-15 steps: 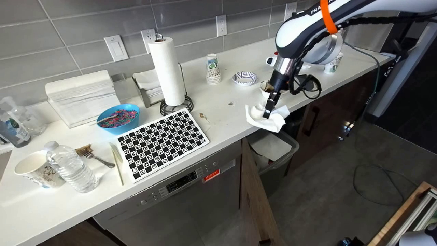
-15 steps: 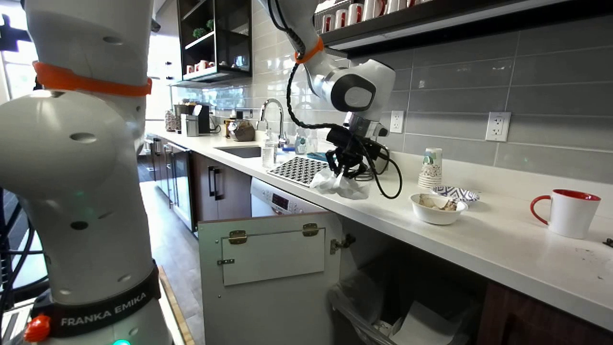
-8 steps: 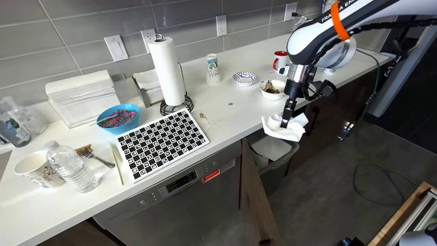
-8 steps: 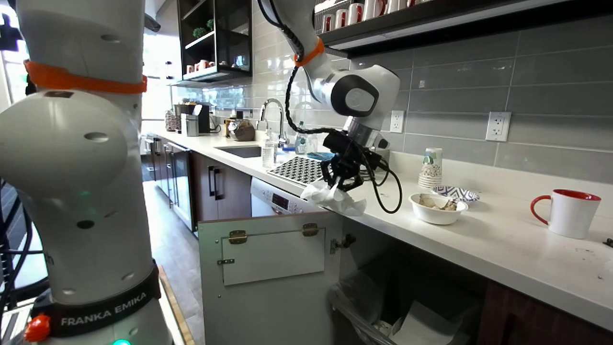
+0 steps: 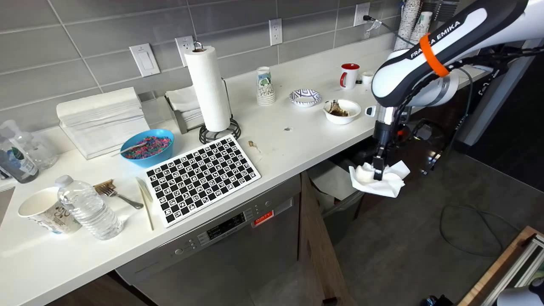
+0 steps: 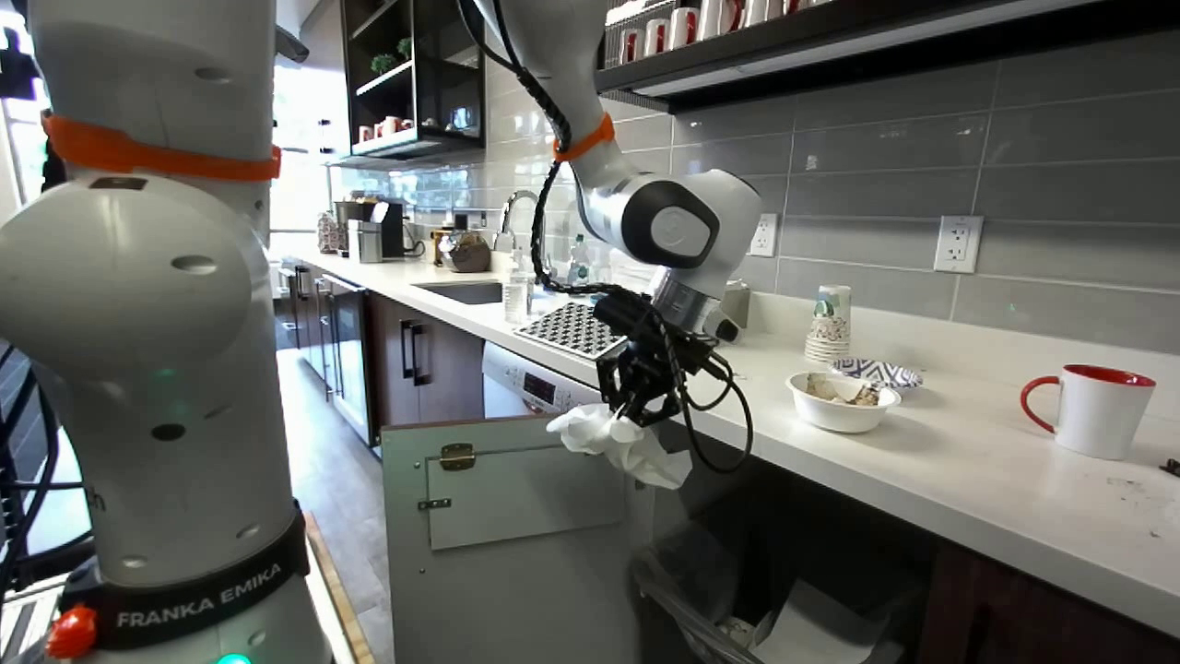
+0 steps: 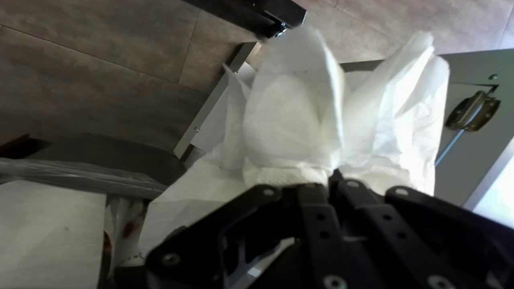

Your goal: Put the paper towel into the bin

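The paper towel is a crumpled white wad (image 5: 393,180) held in the air in front of the counter edge. It also shows in an exterior view (image 6: 636,450) and fills the middle of the wrist view (image 7: 291,120). My gripper (image 5: 378,173) is shut on it; the fingers (image 7: 332,182) pinch its middle, and the fingertips are partly hidden by paper. The bin (image 5: 345,205) is grey with a clear liner and stands under the counter, holding white waste. Its rim shows in an exterior view (image 6: 687,620) and at the lower left of the wrist view (image 7: 80,178). The towel is above the bin's level, out toward the floor side.
An open cabinet door (image 5: 321,255) stands beside the bin and also shows in an exterior view (image 6: 525,581). The countertop (image 5: 293,146) holds a white bowl (image 5: 349,109), a red-and-white mug (image 5: 349,76) and a checkered board (image 5: 203,178).
My gripper, still holding the paper towel, has moved away from the counter, out past its front edge, and lower. The bin and the door have not moved.
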